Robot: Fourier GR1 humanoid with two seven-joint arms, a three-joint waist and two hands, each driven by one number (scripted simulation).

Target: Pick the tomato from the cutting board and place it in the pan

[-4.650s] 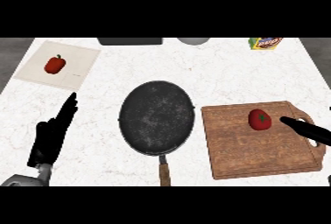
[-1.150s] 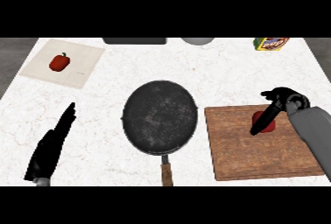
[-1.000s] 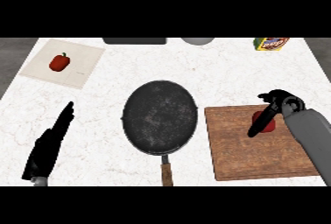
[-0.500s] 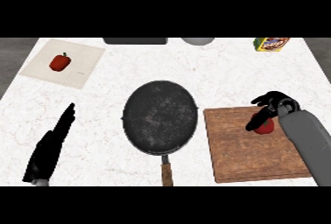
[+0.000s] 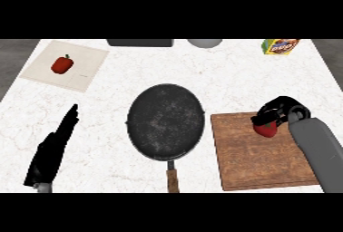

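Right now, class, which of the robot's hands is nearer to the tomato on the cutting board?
Right. The right hand curls over the tomato on the cutting board; the left hand rests open far across the pan.

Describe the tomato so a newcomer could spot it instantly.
Right of the black pan lies a wooden cutting board. At its top right, under the curled right hand, sits the tomato: small, red, unlike the red pepper far left.

White marbled counter [image 5: 221, 86], perhaps grey floor
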